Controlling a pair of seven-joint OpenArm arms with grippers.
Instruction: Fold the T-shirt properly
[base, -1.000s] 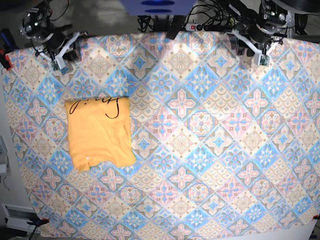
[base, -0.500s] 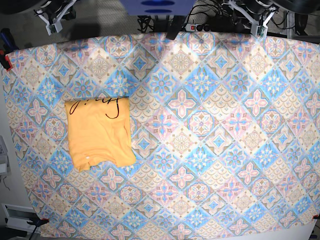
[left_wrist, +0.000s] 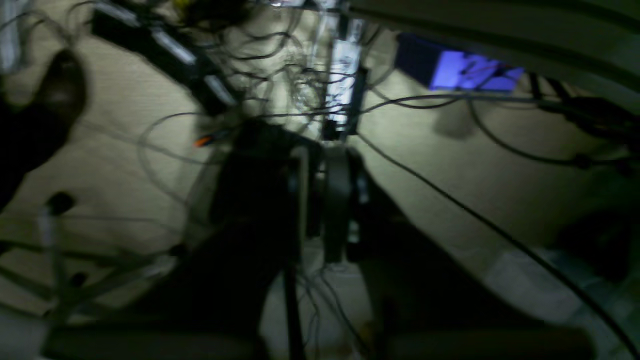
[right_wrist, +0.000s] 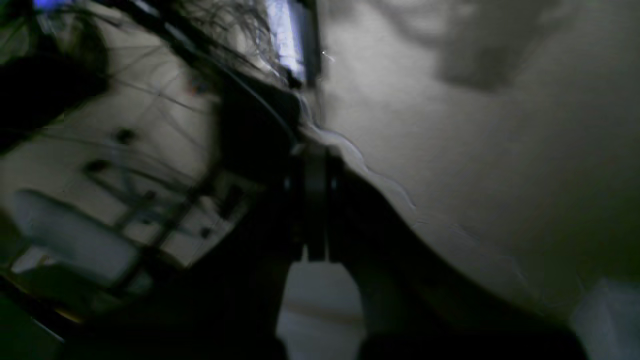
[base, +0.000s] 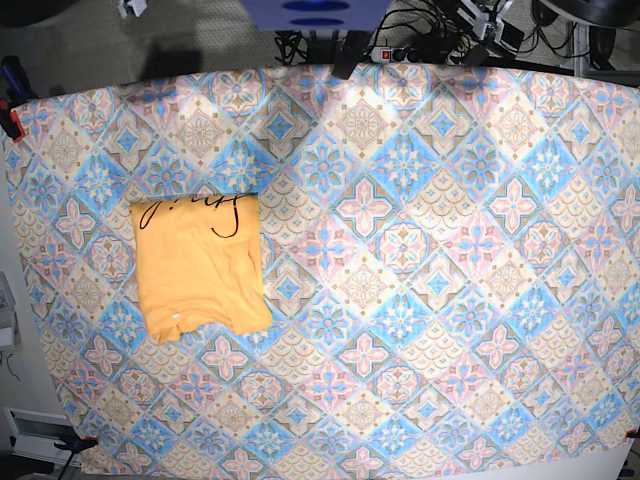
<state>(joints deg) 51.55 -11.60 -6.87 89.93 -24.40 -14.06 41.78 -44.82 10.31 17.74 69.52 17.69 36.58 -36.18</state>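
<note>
The T-shirt (base: 200, 265) lies folded into a pale orange-yellow rectangle on the left part of the table, with dark script lettering along its far edge and a small white tag near its front left corner. Neither gripper is near it. Both arms are drawn back beyond the table's far edge. Only a bit of the left arm (base: 495, 22) shows at the top right, and a sliver of the right arm (base: 131, 7) at the top left. In the wrist views my left gripper (left_wrist: 318, 165) and right gripper (right_wrist: 315, 160) are shut on nothing, over the floor and cables.
A blue-and-pink patterned tablecloth (base: 420, 260) covers the whole table. Behind the far edge are a power strip (base: 390, 52) and tangled cables (left_wrist: 310, 60). A blue object (base: 315, 12) sits at the top centre. Red clamps (base: 12, 122) hold the cloth at the left edge.
Both arms have pulled back from the table's far corners and nearly out of the base view, and both grippers have closed. The T-shirt has not moved.
</note>
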